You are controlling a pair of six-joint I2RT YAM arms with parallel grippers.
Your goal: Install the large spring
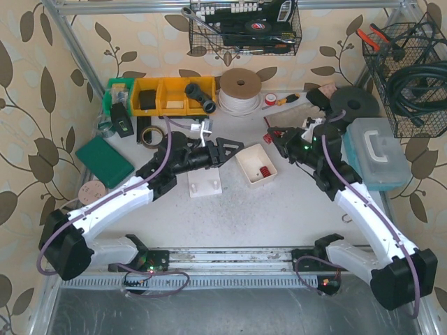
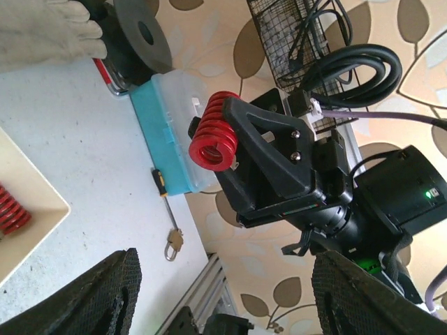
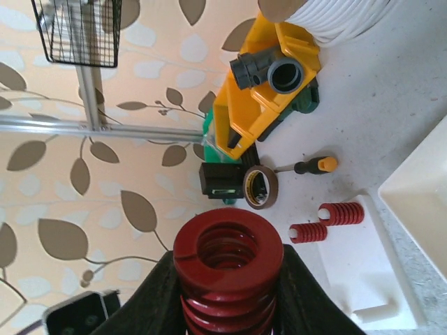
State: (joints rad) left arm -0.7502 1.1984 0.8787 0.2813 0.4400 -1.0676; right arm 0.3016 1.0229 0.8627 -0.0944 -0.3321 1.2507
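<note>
Currently the large spring (image 2: 213,138) is clamped between the fingers of the right gripper (image 3: 227,279), held clear of the table (image 2: 77,160) with its open end turned to the right wrist camera. The left gripper (image 1: 229,147) is noted with fingers (image 2: 105,296) spread wide, nothing between them. Two smaller red springs (image 3: 342,213) are seated on the white base plate (image 3: 363,276), near the tray (image 1: 243,166).
</note>
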